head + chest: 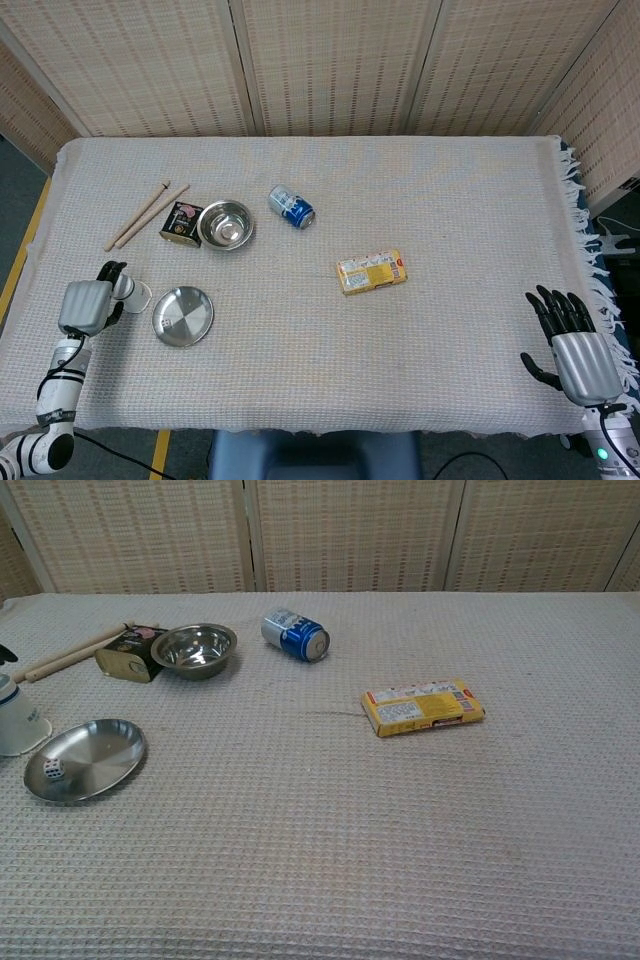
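Big picture first: the worktop stretches wide under a pale woven cloth, running well out ahead of both hands. Down at its near right corner sits the right hand, back up, dark fingers fanned apart, released and holding nothing, with bare cloth all around it. The nearest thing to it is the yellow box, lying flat well off to its left and further up the worktop.

Over to the near left edge now: the left hand is right up against the white cup, its fingers reaching past the cup's far side. The cup stands mouth-down, touching the hand on its left. Whether the fingers actually clasp it or merely lie against it, I cannot tell from these views; the chest view shows only a dark fingertip at the cup's top.

Just right of the cup lies the flat steel plate, and on it a small white die, on the side nearest the cup. Further up from the left hand: the steel bowl, a dark tin touching its left side, two wooden sticks beyond that, and a blue can on its side to the bowl's right.
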`<action>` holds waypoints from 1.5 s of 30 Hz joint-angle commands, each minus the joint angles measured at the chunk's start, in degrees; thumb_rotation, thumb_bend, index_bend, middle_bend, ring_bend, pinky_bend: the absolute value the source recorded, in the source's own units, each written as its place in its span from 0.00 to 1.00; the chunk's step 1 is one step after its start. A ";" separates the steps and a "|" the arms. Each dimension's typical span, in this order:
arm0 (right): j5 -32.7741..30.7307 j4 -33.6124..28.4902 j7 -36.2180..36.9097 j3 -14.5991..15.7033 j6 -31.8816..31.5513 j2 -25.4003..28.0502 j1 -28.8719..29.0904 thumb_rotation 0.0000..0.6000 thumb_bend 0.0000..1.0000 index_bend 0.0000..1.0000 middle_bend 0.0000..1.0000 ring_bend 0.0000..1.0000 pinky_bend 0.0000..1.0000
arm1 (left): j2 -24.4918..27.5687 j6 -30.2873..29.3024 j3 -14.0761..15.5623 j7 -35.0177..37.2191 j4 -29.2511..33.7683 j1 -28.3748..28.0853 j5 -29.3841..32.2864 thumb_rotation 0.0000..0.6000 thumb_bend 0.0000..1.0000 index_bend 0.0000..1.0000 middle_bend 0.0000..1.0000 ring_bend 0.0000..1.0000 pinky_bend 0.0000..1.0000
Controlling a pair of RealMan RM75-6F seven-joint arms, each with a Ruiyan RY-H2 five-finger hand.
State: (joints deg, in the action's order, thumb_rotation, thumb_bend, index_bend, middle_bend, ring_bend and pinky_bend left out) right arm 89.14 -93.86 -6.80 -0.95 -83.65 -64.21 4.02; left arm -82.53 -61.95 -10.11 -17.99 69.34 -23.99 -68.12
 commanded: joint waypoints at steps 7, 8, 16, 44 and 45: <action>-0.51 0.10 -0.16 -0.13 0.37 -0.07 0.13 0.93 0.17 0.00 0.00 0.00 0.00 | -0.19 1.40 0.67 -0.20 -1.28 -1.04 0.58 1.00 0.45 0.21 0.25 0.61 0.85; -0.58 0.09 -0.20 -0.12 0.45 -0.06 0.15 0.93 0.17 0.00 0.00 0.00 0.00 | -0.25 1.30 0.71 -0.24 -1.41 -1.07 0.58 1.00 0.45 0.22 0.25 0.61 0.85; -0.92 0.12 -0.49 -0.21 0.76 -0.23 0.30 0.93 0.17 0.00 0.00 0.00 0.00 | -0.51 -0.86 1.15 0.04 -1.66 -0.93 -0.52 1.00 0.49 0.36 0.46 0.62 0.85; 0.77 -0.37 0.85 0.55 -0.10 0.62 -0.01 0.93 0.17 0.00 0.00 0.00 0.00 | -0.48 -10.25 8.29 1.24 7.50 1.91 -16.13 1.00 0.49 0.42 0.53 0.63 0.85; 0.77 -0.37 0.81 0.55 -0.09 0.59 -0.01 0.93 0.17 0.00 0.00 0.00 0.00 | -0.66 -10.35 8.12 0.83 7.15 1.91 -15.99 1.00 0.49 0.42 0.53 0.63 0.85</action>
State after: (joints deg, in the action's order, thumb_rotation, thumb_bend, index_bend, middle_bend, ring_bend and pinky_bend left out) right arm 89.90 -94.23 -6.00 -0.40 -83.75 -63.62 4.01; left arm -82.98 -72.34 -1.81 -16.90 76.71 -22.02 -84.30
